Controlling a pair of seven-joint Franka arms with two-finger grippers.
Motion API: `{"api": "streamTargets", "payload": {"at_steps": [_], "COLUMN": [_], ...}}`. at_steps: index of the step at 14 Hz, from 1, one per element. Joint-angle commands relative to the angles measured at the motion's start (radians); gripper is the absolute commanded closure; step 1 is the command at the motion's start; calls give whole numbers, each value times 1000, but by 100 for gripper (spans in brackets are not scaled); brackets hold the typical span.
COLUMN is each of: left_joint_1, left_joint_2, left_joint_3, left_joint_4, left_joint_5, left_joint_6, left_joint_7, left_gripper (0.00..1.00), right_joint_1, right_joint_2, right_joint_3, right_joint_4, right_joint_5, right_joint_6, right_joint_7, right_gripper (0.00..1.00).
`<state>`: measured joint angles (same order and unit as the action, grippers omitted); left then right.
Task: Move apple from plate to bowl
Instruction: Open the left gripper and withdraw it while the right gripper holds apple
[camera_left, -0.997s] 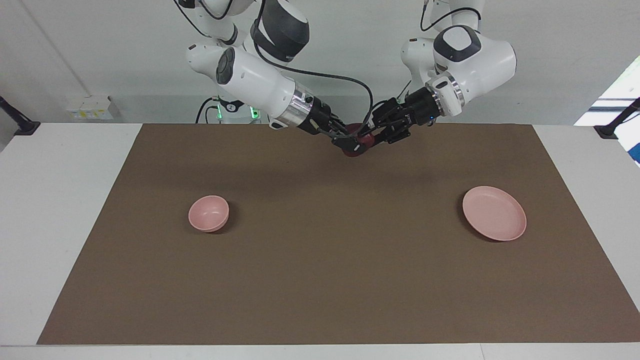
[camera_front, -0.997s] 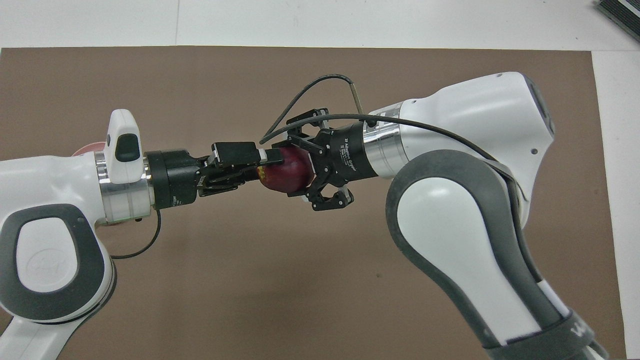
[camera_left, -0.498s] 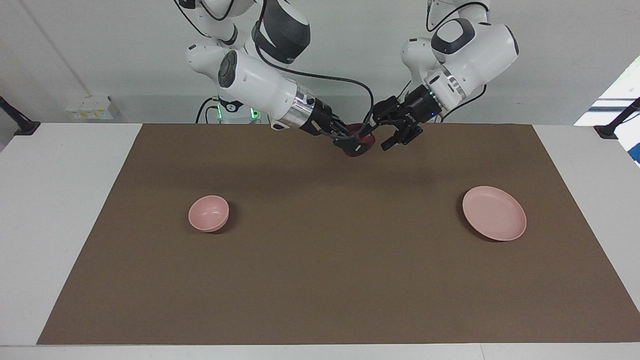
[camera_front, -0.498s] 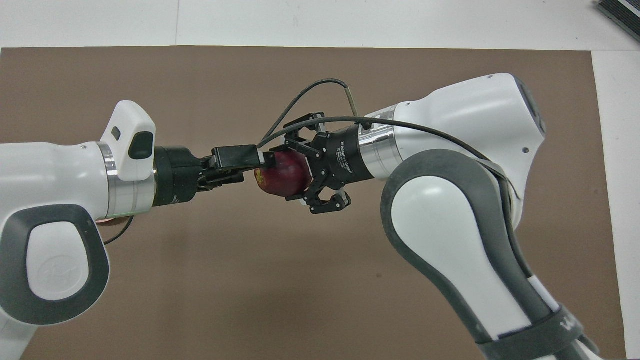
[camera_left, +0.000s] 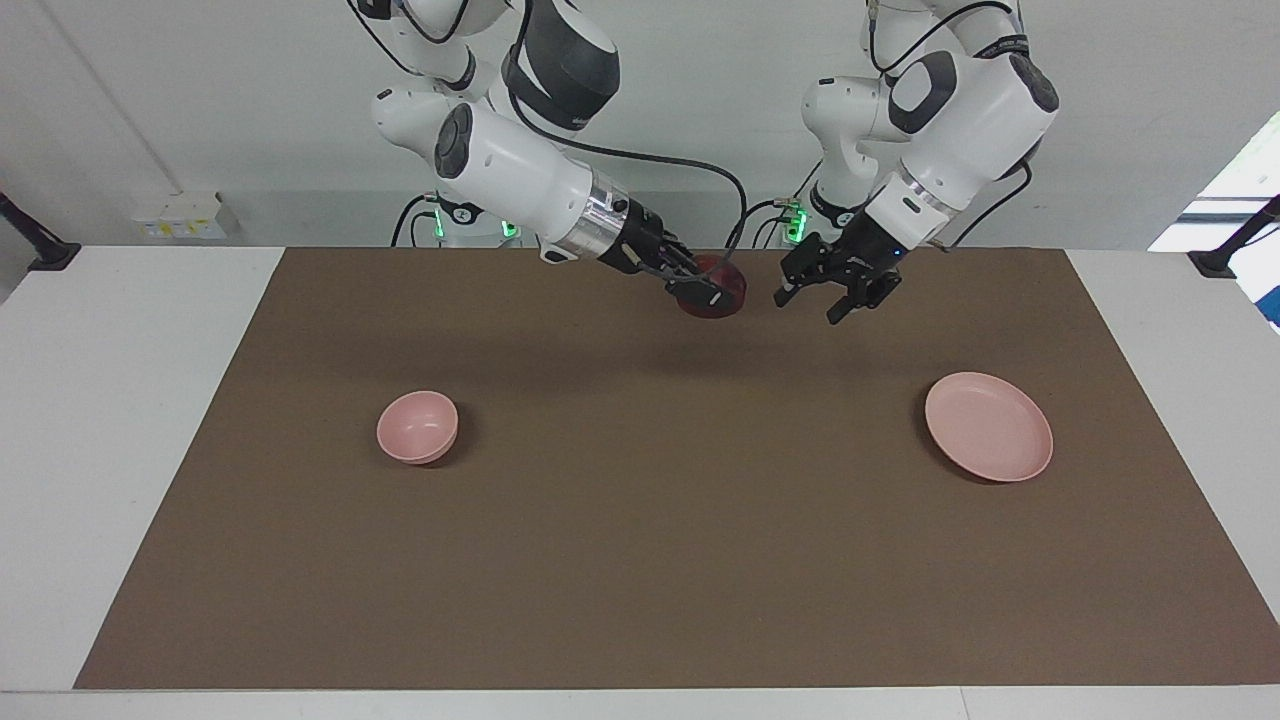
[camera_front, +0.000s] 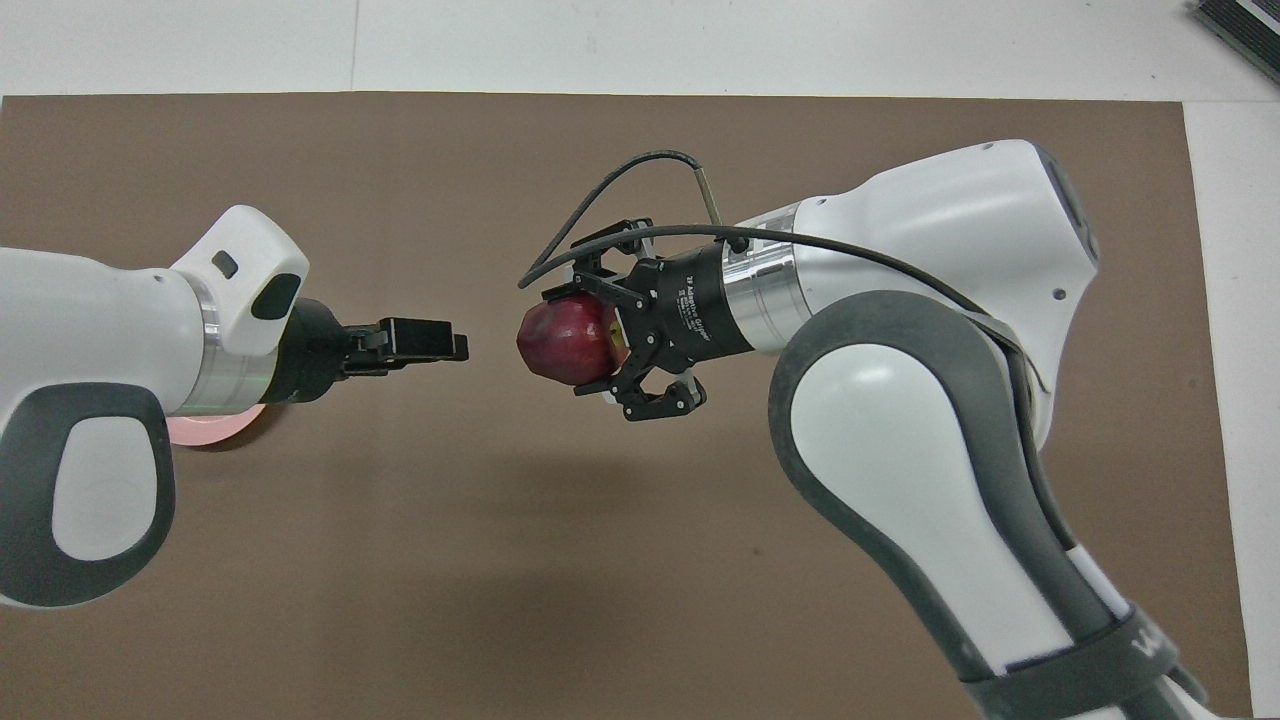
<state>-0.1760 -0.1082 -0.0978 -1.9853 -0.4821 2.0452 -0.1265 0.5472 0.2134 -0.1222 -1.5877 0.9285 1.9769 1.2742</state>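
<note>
The dark red apple (camera_left: 728, 287) (camera_front: 558, 340) hangs in the air with my right gripper (camera_left: 708, 290) (camera_front: 575, 340) shut on it, over the middle of the mat. My left gripper (camera_left: 808, 305) (camera_front: 440, 345) is open and holds nothing, a short gap from the apple toward the left arm's end. The pale pink plate (camera_left: 988, 427) lies bare at the left arm's end; overhead only a sliver of the plate (camera_front: 215, 432) shows under the left arm. The small pink bowl (camera_left: 417, 427) stands at the right arm's end, hidden overhead by the right arm.
A brown mat (camera_left: 650, 520) covers most of the white table (camera_left: 120, 420). Plate and bowl lie well apart on the mat.
My left gripper has opened, let go of the apple and drawn back toward the left arm's end. The right gripper has kept its hold on the apple and barely moved.
</note>
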Motion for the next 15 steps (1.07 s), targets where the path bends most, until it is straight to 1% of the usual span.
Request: {"api": "streamTargets", "payload": {"at_steps": [1,3,4,6,8,9,11,13,15], "left_joint_1": [52,70,91,127,150,151,177,204,216], "left_joint_2": [-7,-7,-7,-5,1,2,21,33,38], "left_joint_3": [-7,-7,-7,-5,-5,-5,-5,-4,4], "left_joint_4": [-3,-3,-3,-1,26,49,138,248,356], "left_joint_5": [129,245,282,321,403,431,451,451,451], "left_joint_6": [-28,-30,-31,-30,-37,-55,-140,-258,-382], "left_joint_7": [10,18,43,125,154,157,182,246,306], "left_gripper": [0,0,0,0,0,0,0,0,0], "right_joint_1": [-10,-10,-10,-19,-84,-107,-131,-138,-142], "right_joint_2": [-6,-6,-6,-11,-16,-16,-16,-14,-11], "right_joint_3": [4,4,4,-14,-23,-25,-25,-25,-25], "right_joint_4": [3,5,5,6,23,43,80,80,75], "right_joint_5": [32,27,23,13,-19,-61,-216,-357,-527], "right_joint_6": [-9,-9,-10,-79,-174,-223,-294,-280,-274], "right_joint_7": [-19,-21,-33,-88,-168,-220,-336,-480,-704], "right_gripper": [100,100,100,100,100,100,100,100,100]}}
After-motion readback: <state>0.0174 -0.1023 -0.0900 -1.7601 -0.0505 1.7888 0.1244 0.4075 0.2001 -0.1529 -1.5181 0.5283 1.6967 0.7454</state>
